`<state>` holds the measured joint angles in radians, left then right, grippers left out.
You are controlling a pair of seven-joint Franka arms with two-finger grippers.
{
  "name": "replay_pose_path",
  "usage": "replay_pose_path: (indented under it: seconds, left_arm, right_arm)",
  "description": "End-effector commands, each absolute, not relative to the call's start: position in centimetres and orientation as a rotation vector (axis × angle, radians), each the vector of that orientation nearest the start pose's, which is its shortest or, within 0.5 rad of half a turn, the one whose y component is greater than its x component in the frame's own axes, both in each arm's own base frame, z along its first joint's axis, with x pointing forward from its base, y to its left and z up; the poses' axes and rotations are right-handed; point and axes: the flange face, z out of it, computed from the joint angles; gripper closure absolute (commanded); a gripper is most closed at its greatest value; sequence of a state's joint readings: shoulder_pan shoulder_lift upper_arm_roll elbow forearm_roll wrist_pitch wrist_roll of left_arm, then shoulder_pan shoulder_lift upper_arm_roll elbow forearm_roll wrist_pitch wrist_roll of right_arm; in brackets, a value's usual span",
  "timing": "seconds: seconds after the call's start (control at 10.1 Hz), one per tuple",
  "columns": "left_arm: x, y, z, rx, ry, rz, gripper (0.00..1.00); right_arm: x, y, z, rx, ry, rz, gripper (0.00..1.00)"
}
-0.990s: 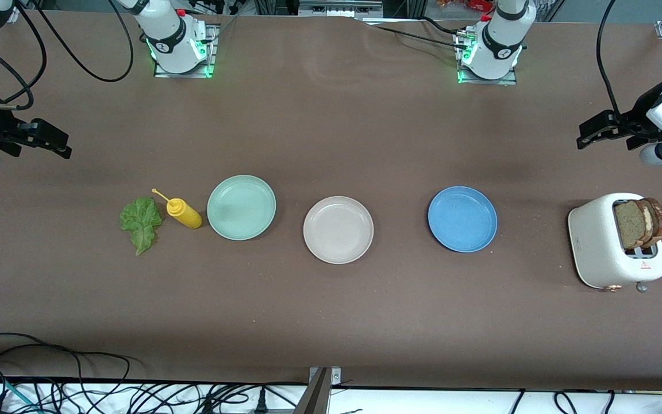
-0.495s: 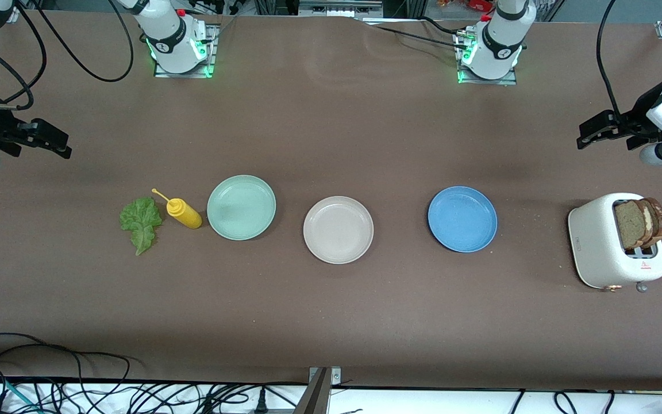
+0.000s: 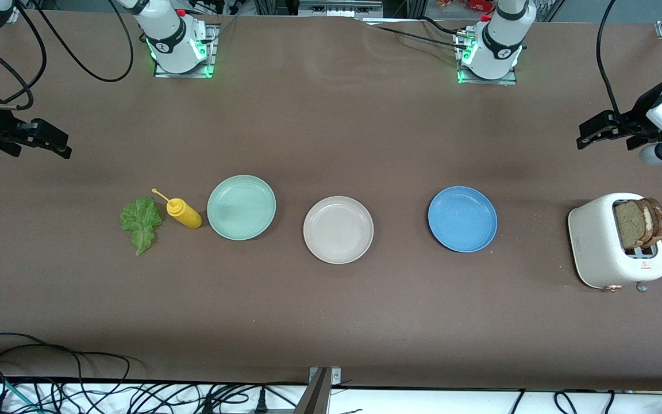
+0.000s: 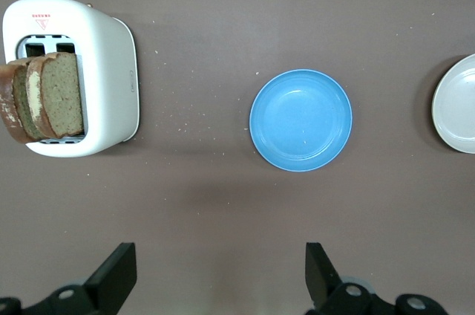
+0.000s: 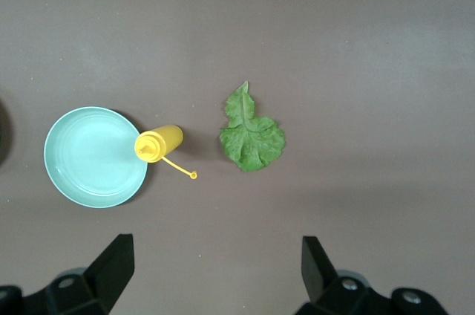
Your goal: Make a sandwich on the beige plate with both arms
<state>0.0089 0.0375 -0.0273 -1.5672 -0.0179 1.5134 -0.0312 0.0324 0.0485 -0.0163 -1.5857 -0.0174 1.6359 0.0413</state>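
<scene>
Both grippers hanging spread and empty: left gripper [image 3: 587, 133] above bare table [image 3: 331, 322] at its arm's end, farther than the toaster [image 3: 598, 241] holding bread slices [image 3: 630, 224]; right gripper [image 3: 58, 145] likewise, farther than the lettuce leaf [image 3: 140, 222]. Beige plate [image 3: 338, 230] bare, between mint-green plate [image 3: 241, 207] and blue plate [image 3: 462, 219].

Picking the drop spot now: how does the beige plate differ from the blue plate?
Colour: the beige plate is pale off-white, the blue plate bright blue. Place: the beige plate sits mid-row next to the mint-green plate; the blue plate lies toward the left arm's end, closer to the toaster. The beige plate is slightly nearer the front camera. Both are round, shallow and empty.
</scene>
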Motion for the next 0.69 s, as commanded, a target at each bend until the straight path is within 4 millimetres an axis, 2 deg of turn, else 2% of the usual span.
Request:
replay_pose_path:
  seconds: [0.0, 0.59]
  left_arm:
    - [56.05, -1.05, 60.12, -3.167, 0.0, 0.129, 0.0]
    - [56.29, -0.96, 59.83, -3.167, -0.005, 0.129, 0.0]
  right_arm:
    - [57.51, 0.67, 59.87, -3.148, 0.045, -0.005, 0.0]
    - [57.46, 0.76, 59.83, -3.148, 0.053, 0.002, 0.0]
